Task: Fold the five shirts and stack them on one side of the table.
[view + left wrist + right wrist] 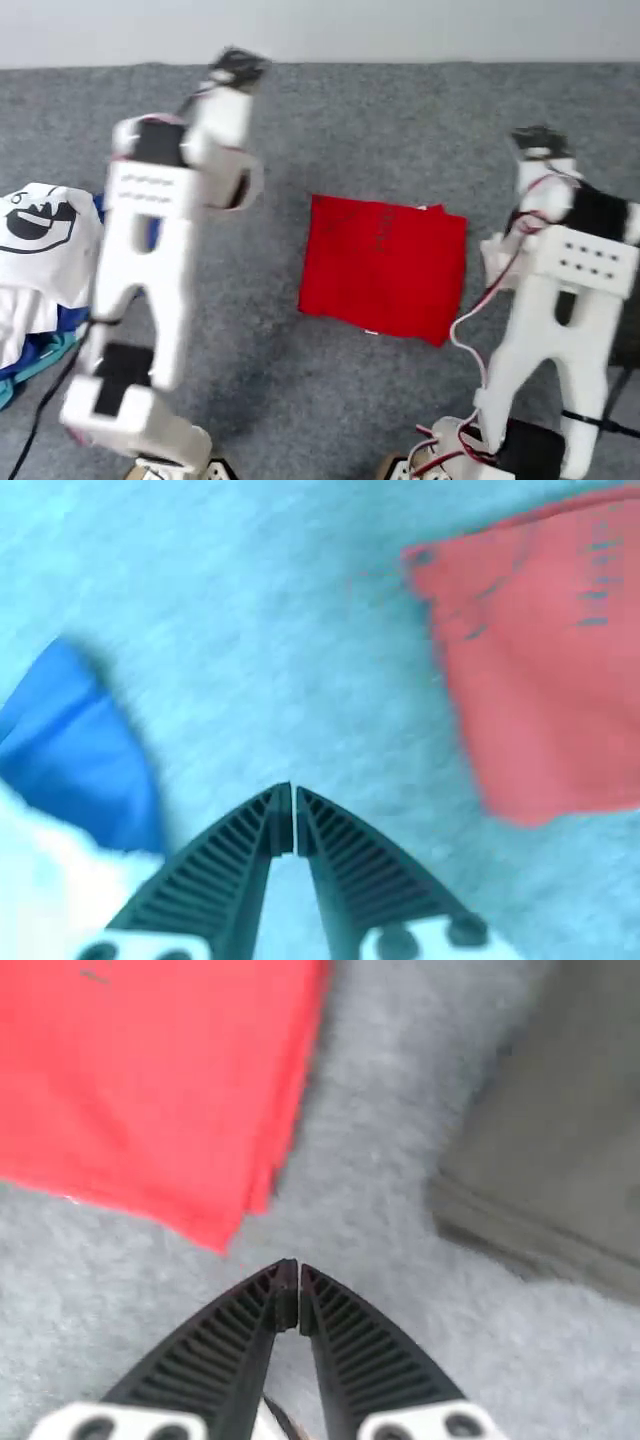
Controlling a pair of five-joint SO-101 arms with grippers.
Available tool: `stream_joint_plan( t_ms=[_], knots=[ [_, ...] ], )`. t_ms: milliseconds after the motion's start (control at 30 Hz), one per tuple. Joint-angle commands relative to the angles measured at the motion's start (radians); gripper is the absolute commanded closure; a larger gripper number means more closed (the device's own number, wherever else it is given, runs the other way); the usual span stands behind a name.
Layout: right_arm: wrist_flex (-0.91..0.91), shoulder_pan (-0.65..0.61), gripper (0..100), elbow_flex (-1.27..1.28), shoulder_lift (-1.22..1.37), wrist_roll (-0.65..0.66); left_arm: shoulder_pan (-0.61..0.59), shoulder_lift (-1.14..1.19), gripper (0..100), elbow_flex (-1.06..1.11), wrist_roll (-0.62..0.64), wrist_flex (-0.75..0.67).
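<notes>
A red shirt (385,265), folded into a rectangle, lies flat on the grey carpeted table (330,120) between the two arms. At the table's left edge is a loose pile: a white shirt with a black print (40,235) over blue cloth (75,750). My left gripper (293,795) is shut with nothing in it, above bare carpet between the blue cloth and the red shirt (540,670). Also shut and holding nothing, my right gripper (298,1272) hangs over carpet just off a corner of the red shirt (150,1090). A folded olive-grey shirt (560,1150) lies on its other side.
The left arm (160,230) stands between the pile and the red shirt. On the other side of that shirt stands the right arm (560,270), with loose wires (480,330) hanging near the shirt's edge. Bare carpet runs along the back of the table.
</notes>
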Motion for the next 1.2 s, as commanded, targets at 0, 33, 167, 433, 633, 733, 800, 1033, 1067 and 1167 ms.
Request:
stream_joint_plan(
  t_ms=[0, 33, 167, 433, 633, 733, 800, 1033, 1067, 1167],
  knots=[
    [-0.056, -0.085, 98.7, -0.008, 0.015, -0.074, -0.127, -0.164, 99, 0.102, -0.049, 0.021],
    [-0.068, -0.105, 98.7, -0.008, 0.039, -0.097, -0.158, -0.189, 99, 0.131, -0.048, 0.02],
    [-0.119, -0.139, 95.6, -0.035, 0.162, -0.157, -0.265, -0.255, 99, 0.206, -0.049, 0.02],
    [-0.17, -0.151, 87.9, -0.259, 0.44, -0.249, -0.456, -0.279, 99, 0.269, -0.051, 0.021],
    [-0.189, -0.143, 87.9, -0.437, 0.638, -0.273, -0.489, -0.278, 99, 0.285, -0.051, 0.02],
    [-0.189, -0.147, 87.9, -0.534, 0.714, -0.275, -0.489, -0.278, 99, 0.285, -0.051, 0.02],
    [-0.189, -0.137, 87.9, -0.583, 0.76, -0.275, -0.489, -0.278, 99, 0.285, -0.051, 0.02],
    [-0.188, -0.124, 88.0, -0.678, 0.888, -0.276, -0.489, -0.278, 99, 0.285, -0.051, 0.021],
    [-0.188, -0.125, 88.0, -0.684, 0.9, -0.276, -0.489, -0.278, 99, 0.285, -0.051, 0.021],
    [-0.189, -0.128, 88.0, -0.694, 0.931, -0.276, -0.489, -0.278, 99, 0.285, -0.051, 0.021]
  ],
)
